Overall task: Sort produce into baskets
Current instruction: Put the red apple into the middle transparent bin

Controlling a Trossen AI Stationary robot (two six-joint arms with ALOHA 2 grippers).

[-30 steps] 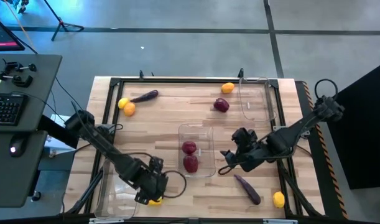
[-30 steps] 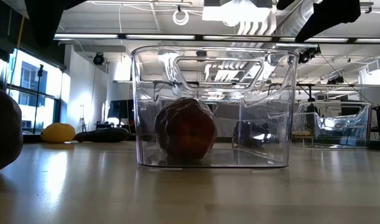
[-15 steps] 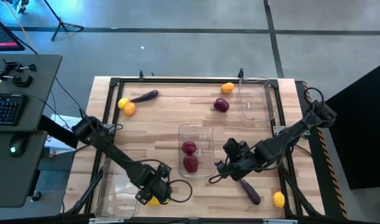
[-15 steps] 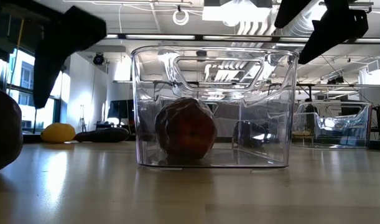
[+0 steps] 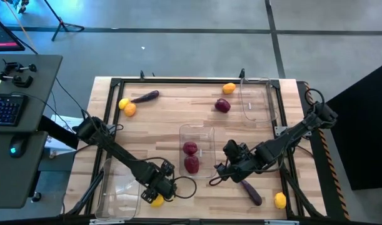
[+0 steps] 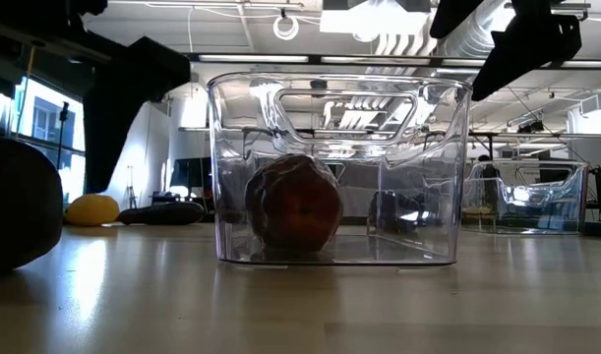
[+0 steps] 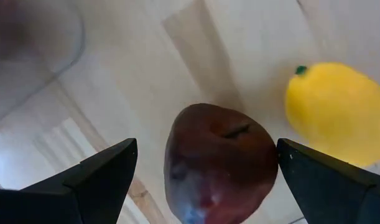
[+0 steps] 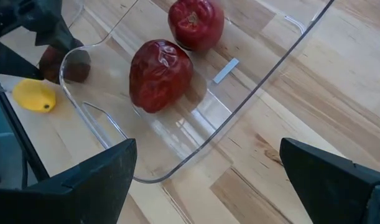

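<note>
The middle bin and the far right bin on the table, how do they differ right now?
The middle bin holds two dark red fruits; the far right bin looks empty. The middle bin sits near the table's centre, beside the right pincer; the far right bin stands near the far right corner, with no pincer near it. Both are clear, rectangular and upright.

We have swung the left claw [image 5: 158,191] in closer to the middle bin [image 5: 197,150], and the right claw [image 5: 223,170] has dropped toward that bin too.
</note>
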